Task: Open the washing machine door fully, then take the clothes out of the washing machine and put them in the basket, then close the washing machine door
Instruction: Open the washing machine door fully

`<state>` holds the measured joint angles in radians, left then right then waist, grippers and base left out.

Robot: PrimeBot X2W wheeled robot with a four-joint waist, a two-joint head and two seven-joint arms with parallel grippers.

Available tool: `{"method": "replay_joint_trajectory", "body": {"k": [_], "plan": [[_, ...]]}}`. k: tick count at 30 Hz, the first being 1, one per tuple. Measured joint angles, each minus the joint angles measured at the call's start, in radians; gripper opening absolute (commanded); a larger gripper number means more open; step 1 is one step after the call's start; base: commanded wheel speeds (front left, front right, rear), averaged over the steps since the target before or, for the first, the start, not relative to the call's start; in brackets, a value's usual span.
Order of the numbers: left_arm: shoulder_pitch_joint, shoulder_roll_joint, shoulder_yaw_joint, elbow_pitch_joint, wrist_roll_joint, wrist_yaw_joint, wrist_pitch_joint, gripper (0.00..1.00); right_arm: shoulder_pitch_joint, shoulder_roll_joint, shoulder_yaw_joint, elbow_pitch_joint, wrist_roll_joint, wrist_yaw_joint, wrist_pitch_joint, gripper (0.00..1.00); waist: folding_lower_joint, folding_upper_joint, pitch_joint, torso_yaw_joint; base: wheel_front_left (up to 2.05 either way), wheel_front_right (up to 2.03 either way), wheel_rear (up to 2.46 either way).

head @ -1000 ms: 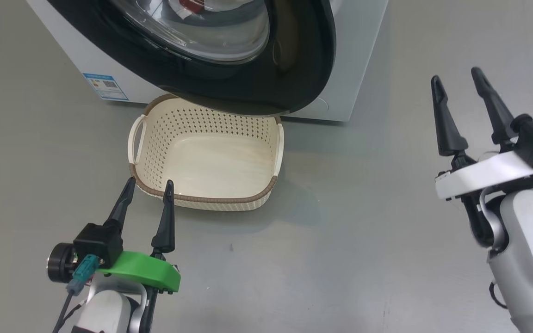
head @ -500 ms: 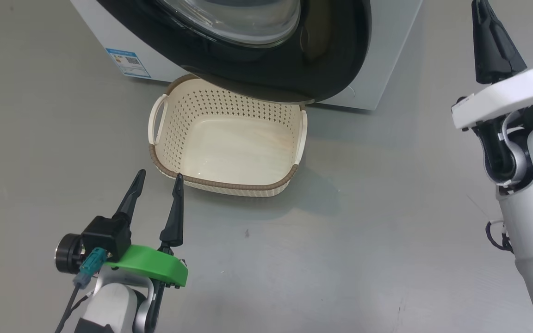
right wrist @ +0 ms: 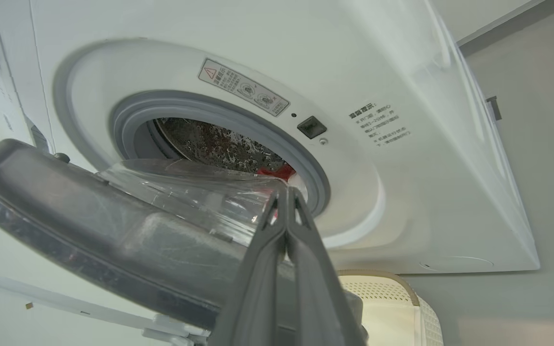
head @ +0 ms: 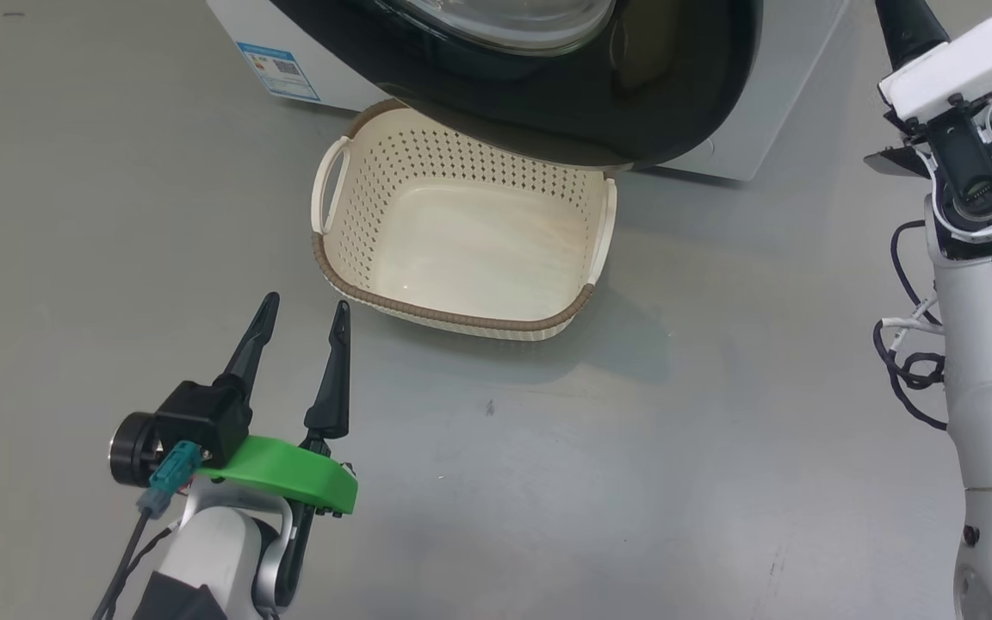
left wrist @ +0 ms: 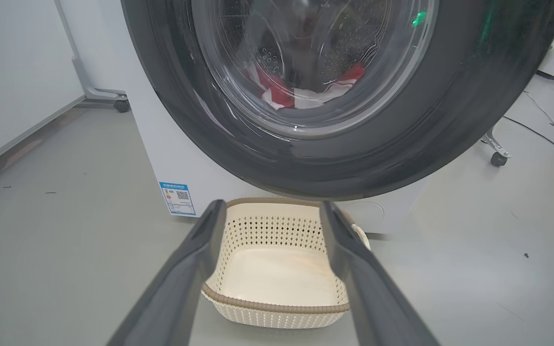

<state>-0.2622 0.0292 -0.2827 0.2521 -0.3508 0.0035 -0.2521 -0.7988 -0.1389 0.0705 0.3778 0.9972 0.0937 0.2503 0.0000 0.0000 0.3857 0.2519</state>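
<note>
floor (head: 548, 482): smooth grey, softly reflective | white panel (left wrist: 12, 72): grey castered frame (left wrist: 76, 60) beside it | thin cable (left wrist: 553, 126): lying on floor

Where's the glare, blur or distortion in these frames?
Head view: sharp; the glossy washing machine door shows reflections, and the basket casts a soft shadow rightward. Left wrist view: the left gripper is blurred, there are green glints on the door, and the clothes are hazy behind glass. Right wrist view: the shut right gripper is soft, and the washing machine is skewed by the wide angle.
</note>
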Motion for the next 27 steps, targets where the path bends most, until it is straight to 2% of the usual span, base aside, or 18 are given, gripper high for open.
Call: {"method": "replay_joint_trajectory", "body": {"k": [4,9,21,27], "plan": [[-0.006,0.0,0.0,0.0,-0.003,0.002,0.0,1.0,-0.036,0.014,-0.014,0.039,0.067,-0.019,0.078,0.0,0.0,0.0,0.008,0.013,0.0,0.0,0.0],[-0.006,0.0,-0.001,0.001,-0.005,0.002,0.0,1.0,-0.081,0.026,-0.044,0.088,0.147,-0.07,0.169,0.0,0.0,0.0,0.011,0.018,0.0,0.0,0.0],[-0.009,0.0,-0.007,0.003,-0.01,0.01,0.0,1.0,-0.156,0.04,-0.111,0.148,0.292,-0.166,0.301,0.0,0.0,0.0,0.02,0.031,0.0,0.0,0.0],[-0.009,0.0,-0.01,0.003,-0.01,0.01,0.0,1.0,-0.184,0.046,-0.127,0.175,0.352,-0.187,0.366,0.0,0.0,0.0,0.024,0.037,0.0,0.0,0.0]]}}
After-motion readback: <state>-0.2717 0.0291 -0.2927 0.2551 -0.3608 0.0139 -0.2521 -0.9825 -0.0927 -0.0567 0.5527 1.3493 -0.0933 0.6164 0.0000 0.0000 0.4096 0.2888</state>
